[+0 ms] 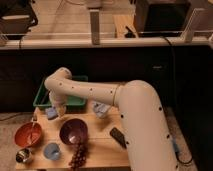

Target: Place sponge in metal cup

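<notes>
The sponge (51, 114) is a small light-blue block at the back left of the wooden table (100, 145), just in front of the green tray. My gripper (56, 110) hangs from the white arm (95, 92) and sits right at the sponge, touching or just over its right side. The metal cup (22, 156) stands upright at the table's front left corner, well in front of the gripper and left of the light-blue cup.
An orange bowl (28, 135) and a purple bowl (73, 131) lie between the sponge and the front edge. A light-blue cup (51, 150), dark grapes (77, 156), a black object (118, 137), a crumpled pale-blue thing (100, 109) and a green tray (42, 100) are also there.
</notes>
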